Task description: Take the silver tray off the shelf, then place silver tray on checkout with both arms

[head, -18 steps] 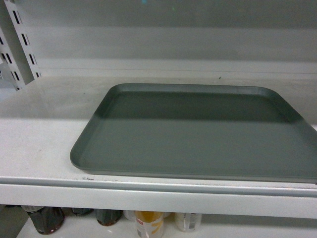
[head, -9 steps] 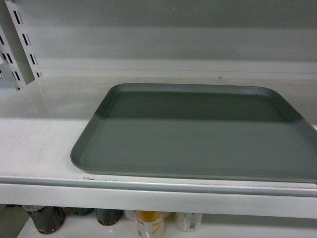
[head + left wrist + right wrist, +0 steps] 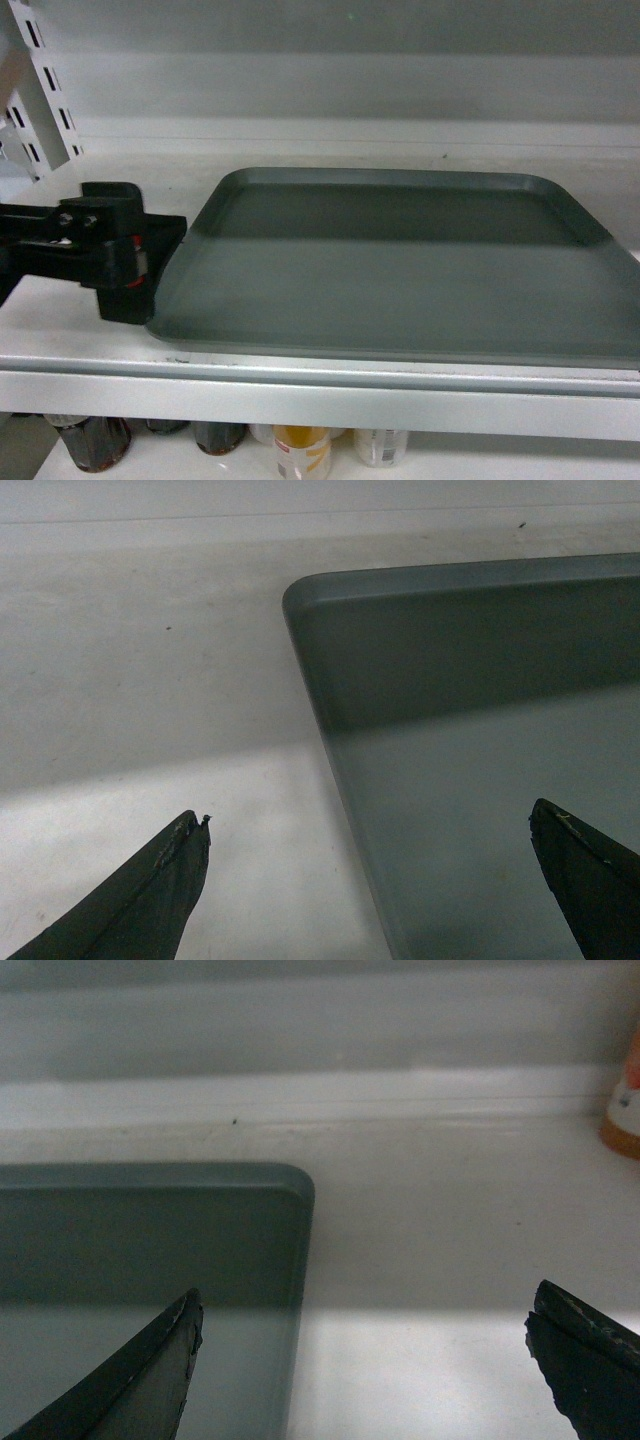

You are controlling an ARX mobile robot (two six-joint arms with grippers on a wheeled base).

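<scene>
Head view shows the left tool (image 3: 150, 262) newly arrived at the near-left edge of the silver tray (image 3: 400, 280), which lies flat on the shelf (image 3: 90, 300); both tools gape astride its side rims, so gripping seems next.

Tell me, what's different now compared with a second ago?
The left end effector has come into the head view from the left, reaching the tray's left edge. The left wrist view shows its fingers spread wide across that edge, nothing gripped yet. The tray has not moved on the shelf, and the bottles below are unchanged.
</scene>
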